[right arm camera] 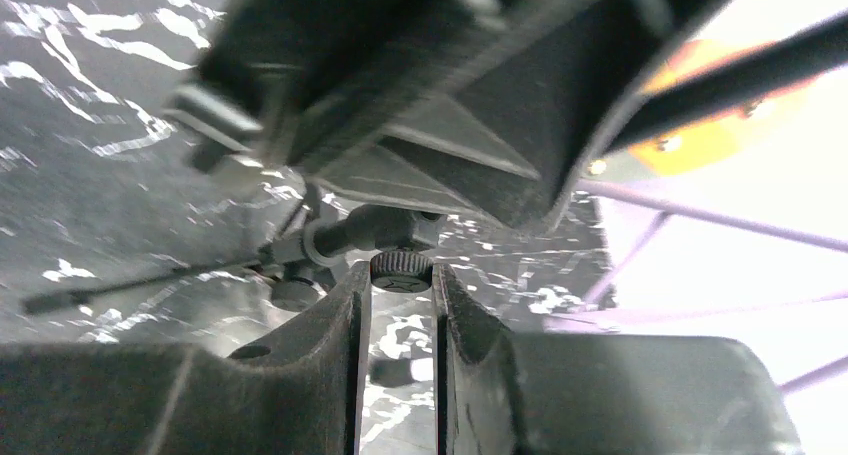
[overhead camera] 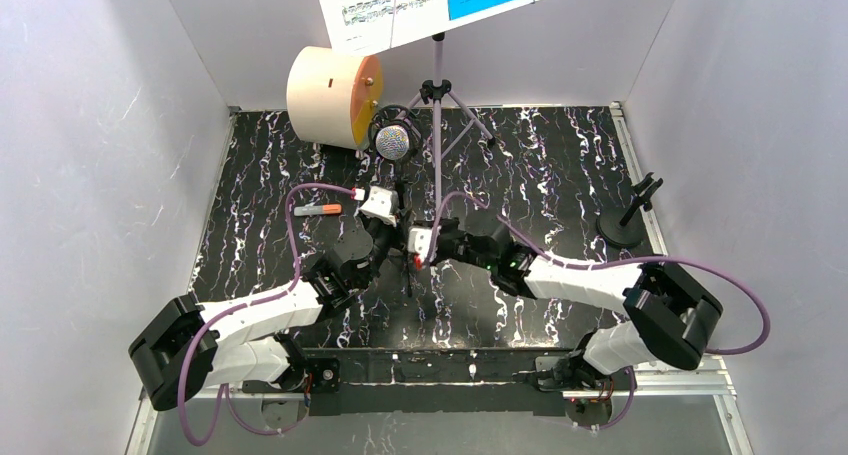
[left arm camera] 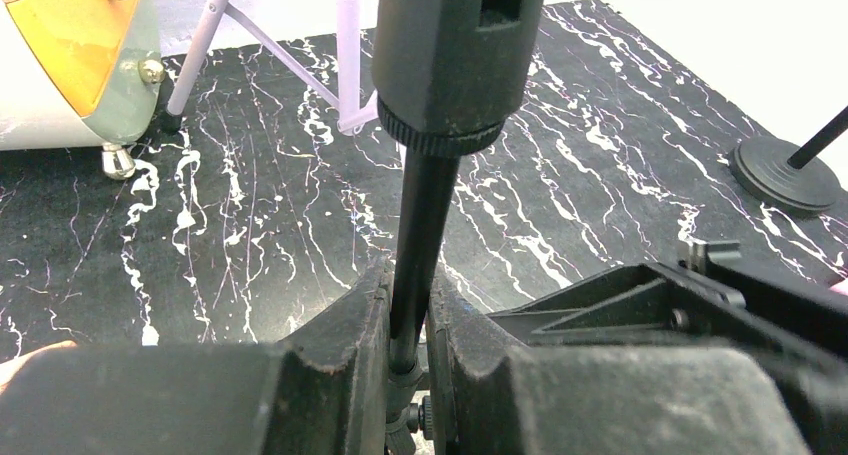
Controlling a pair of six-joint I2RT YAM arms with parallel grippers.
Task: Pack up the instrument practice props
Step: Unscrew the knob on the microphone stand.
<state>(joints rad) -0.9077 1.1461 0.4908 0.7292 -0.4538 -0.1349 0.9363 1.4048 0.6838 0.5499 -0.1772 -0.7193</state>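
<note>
The left hand [left arm camera: 410, 310] was clamped on the thin pole of a black mic tripod [left arm camera: 421, 215] standing upright at mid-table, its fingers [left arm camera: 340, 345] pressed against the pole from both sides. Opposite it, the right hand [right arm camera: 402, 297] pinched a small knurled knob [right arm camera: 402, 271] low on the same tripod between its fingertips. The glittery microphone [overhead camera: 393, 142] sat at the top of that tripod. Just behind it, the lilac music rack [overhead camera: 437, 125] stood on its tripod legs, carrying the blue and white sheet-music pages [overhead camera: 380, 10]. A second black mic stand [overhead camera: 622, 227] stood well apart at the right edge of the marbled black table [overhead camera: 560, 175]. A cream drum [overhead camera: 325, 95] lay at the back left, an orange marker [overhead camera: 320, 209] near the left arm.
</note>
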